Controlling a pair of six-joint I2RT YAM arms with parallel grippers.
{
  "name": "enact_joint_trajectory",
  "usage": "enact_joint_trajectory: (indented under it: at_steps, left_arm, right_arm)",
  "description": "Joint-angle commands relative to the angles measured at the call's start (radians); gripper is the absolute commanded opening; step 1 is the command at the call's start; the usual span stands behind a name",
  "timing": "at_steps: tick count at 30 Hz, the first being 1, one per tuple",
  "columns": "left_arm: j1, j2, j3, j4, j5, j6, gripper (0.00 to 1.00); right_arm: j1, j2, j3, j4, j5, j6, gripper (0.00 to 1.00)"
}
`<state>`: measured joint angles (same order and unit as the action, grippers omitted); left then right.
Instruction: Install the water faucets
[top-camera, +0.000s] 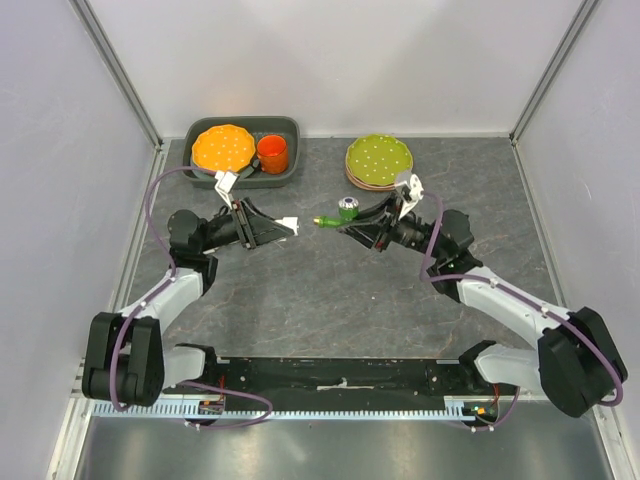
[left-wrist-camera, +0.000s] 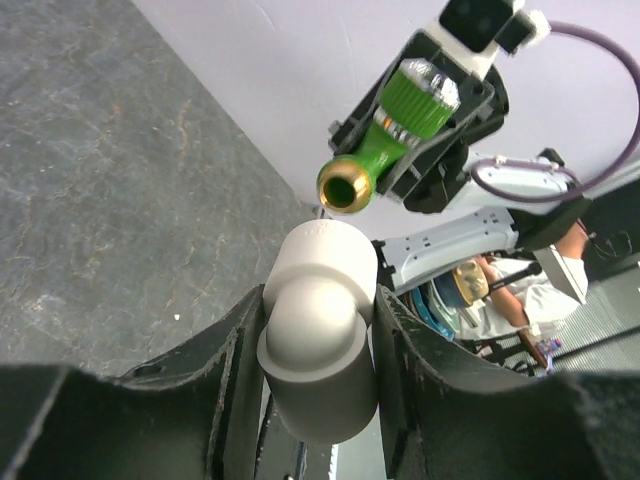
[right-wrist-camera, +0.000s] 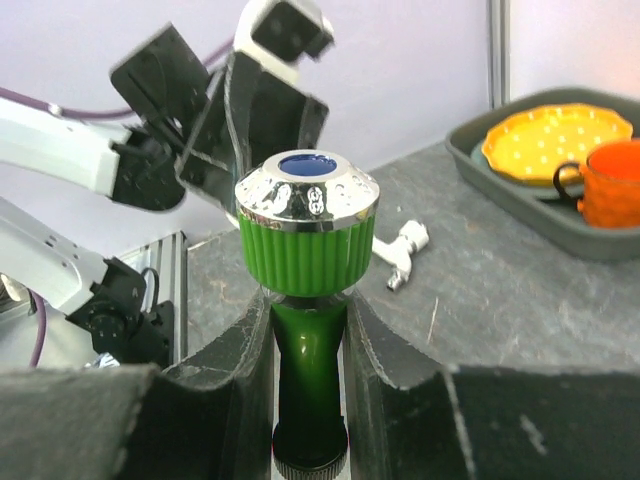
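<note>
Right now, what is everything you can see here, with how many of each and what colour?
green plastic tap: 1, green with a chrome-capped knob, gripped by the right end effector
white plastic pipe fitting: 1, white, gripped by the left end effector
dark grey tray: 1, dark grey, far left of the table
orange-yellow dotted plate: 1, orange-yellow, in the tray
orange cup: 1, orange, in the tray beside that plate
green dotted plate: 1, green, far side, right of the tray
stone-look table: 1, dark grey
left arm, right arm: 2, black and white, near edge
</note>
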<state>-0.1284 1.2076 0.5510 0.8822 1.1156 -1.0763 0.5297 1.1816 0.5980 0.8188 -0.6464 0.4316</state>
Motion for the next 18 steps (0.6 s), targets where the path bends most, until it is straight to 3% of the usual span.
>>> enact_joint_trajectory:
  at_steps: [1, 5, 13, 18]
  left_arm:
    - [0.016, 0.070, -0.037, 0.447, 0.061, -0.313, 0.02]
    - [0.045, 0.184, -0.040, 0.766, 0.044, -0.529, 0.02]
    - [0.062, 0.175, -0.054, 0.775, 0.038, -0.528, 0.02]
    - [0.062, 0.191, -0.048, 0.781, 0.056, -0.530, 0.02]
  right_arm:
    - [-0.007, 0.044, 0.172, 0.056, -0.124, -0.020, 0.00]
    - [-0.008, 0.075, 0.322, -0.137, -0.176, -0.117, 0.00]
    - [-0.005, 0.085, 0.234, -0.023, -0.203, -0.079, 0.00]
    - [-0.007, 0.122, 0.195, 0.135, -0.232, -0.002, 0.00]
